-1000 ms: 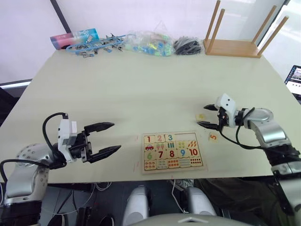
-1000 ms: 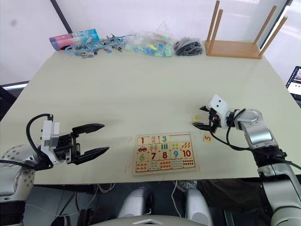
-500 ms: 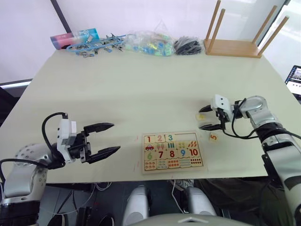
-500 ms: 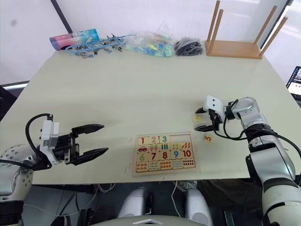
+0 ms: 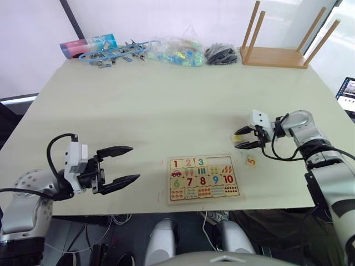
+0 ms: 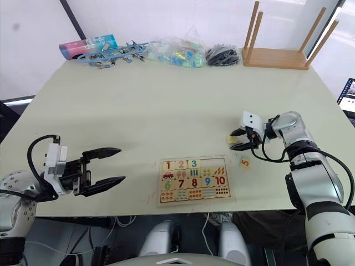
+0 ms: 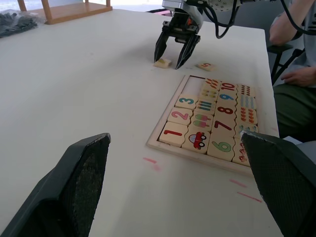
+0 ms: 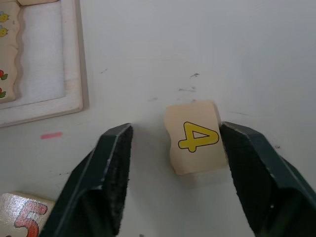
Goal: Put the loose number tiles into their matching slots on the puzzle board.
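The left claw [image 5: 125, 164] hangs wide open, near left. The puzzle board [image 5: 203, 177], a flat pale wood tray, has 1, 2, 3 seated; two slots [image 5: 219, 162] are bare. Right of it lies tile 5 [image 5: 251, 161]. Farther, the right claw [image 8: 173, 163] straddles tile 4 [image 8: 196, 136], open; one finger touches its straight edge, so centring before closing looks wise

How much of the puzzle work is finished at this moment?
Done: tiles 1, 2 and 3 sit in the board's top row. In hand: the right tool is open around tile 4 on the table, one finger touching it. Left: tile 4, tile 5 and their two empty slots. The left tool is open and idle.
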